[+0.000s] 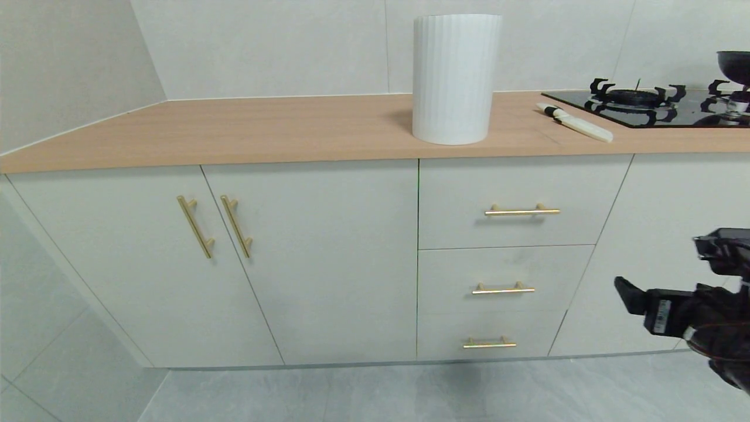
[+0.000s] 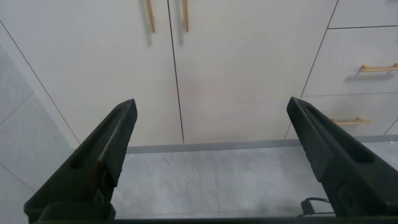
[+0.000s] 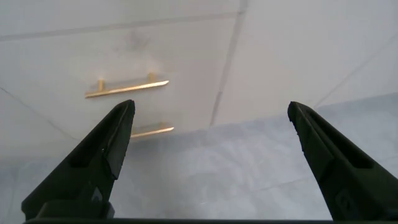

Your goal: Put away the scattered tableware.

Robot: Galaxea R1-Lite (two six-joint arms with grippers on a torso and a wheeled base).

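One wooden countertop (image 1: 263, 126) spans the upper frame above white cabinets (image 1: 316, 258). A ribbed white canister (image 1: 454, 79) stands on it at upper centre, with a black gas hob (image 1: 644, 105) at upper right. The white knife (image 1: 574, 122) lies on the countertop between canister and hob. Lower right, the right gripper (image 3: 210, 112) has its fingers spread wide. The left gripper (image 2: 211, 109) is likewise spread, facing the cabinets.

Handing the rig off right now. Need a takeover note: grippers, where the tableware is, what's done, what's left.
Hands: left gripper open, empty, low before the cabinet doors; right gripper open, empty, low by the drawers.
Things: knife lies on the countertop, between the white ribbed canister and the hob.
Done: nothing visible; all three drawers are shut.
Left: pick up the knife and stow it, probably in a drawer or the canister.
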